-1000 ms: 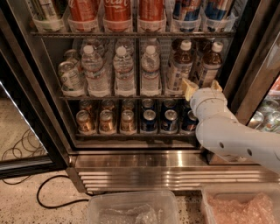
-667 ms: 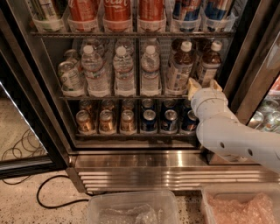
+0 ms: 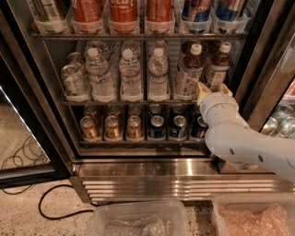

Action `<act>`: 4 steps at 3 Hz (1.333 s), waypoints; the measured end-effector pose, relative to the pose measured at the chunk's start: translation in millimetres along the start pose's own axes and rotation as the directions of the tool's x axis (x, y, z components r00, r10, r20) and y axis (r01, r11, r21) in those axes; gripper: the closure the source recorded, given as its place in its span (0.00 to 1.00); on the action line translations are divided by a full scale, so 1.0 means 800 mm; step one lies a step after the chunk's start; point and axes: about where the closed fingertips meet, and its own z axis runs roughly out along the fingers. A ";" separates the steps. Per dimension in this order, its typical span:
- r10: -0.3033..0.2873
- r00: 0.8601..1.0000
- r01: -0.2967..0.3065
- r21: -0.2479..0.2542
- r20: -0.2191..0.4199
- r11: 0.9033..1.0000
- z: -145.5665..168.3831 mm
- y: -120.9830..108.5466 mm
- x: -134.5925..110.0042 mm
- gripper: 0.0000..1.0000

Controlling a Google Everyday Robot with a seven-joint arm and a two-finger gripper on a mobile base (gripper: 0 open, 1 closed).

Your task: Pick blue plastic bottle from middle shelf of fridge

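Note:
Two blue plastic bottles with amber drink and white caps stand at the right end of the middle shelf (image 3: 115,102) of the fridge (image 3: 44,87): one to the left (image 3: 189,70), one to the right (image 3: 218,66). My gripper (image 3: 214,90), on a white arm coming in from the lower right, is at the shelf's front rail at the foot of the right bottle. Its yellowish fingertips (image 3: 202,91) stand apart, one on each side of that bottle's base. The bottle's bottom is hidden behind the gripper.
Clear water bottles (image 3: 130,73) fill the middle shelf to the left. Gold cans (image 3: 110,128) and blue cans (image 3: 156,127) stand below, red cans (image 3: 123,11) above. The ribbed steel base (image 3: 161,182), two plastic bins (image 3: 138,219) (image 3: 253,216) and a black cable (image 3: 50,209) lie in front.
My gripper has hardly moved and is at the right amber bottle. The right bottle has moved slightly to the left.

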 end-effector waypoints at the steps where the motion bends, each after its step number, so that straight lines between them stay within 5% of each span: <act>1: 0.001 1.000 -0.001 0.019 -0.001 1.000 0.011 -0.003 0.005 0.44; 2: 0.002 1.000 -0.002 0.048 -0.011 0.999 0.023 -0.010 0.013 0.32; 3: 0.003 1.000 -0.002 0.073 -0.019 0.997 0.032 -0.016 0.019 0.33; 4: 0.006 1.000 -0.004 0.090 -0.022 0.996 0.039 -0.020 0.023 0.17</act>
